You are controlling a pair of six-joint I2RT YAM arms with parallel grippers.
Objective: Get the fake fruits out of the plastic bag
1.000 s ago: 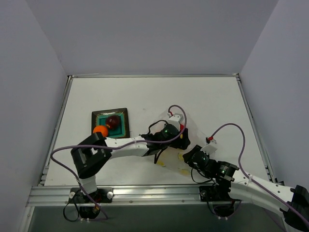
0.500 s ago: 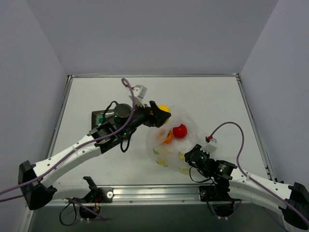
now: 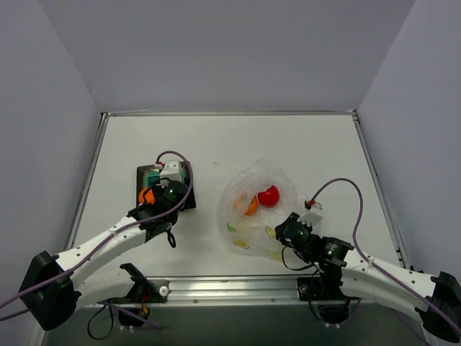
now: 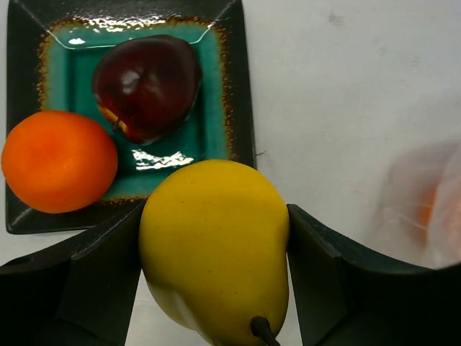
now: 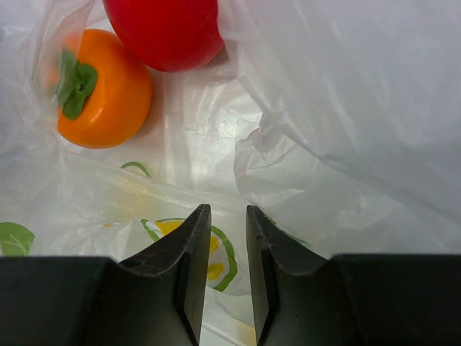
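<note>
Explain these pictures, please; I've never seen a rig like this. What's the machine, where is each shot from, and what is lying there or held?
Two robot arms stand at a table's near edge. One picture looks down from above; the other two come from wrist cameras. The left arm holds a yellow pear in its jaws beside a teal plate, which has a dark red apple in it and an orange on its rim. The right arm has its jaws nearly together at the plastic bag; whether they pinch it is unclear. Inside the bag lie a red fruit and an orange persimmon.
</note>
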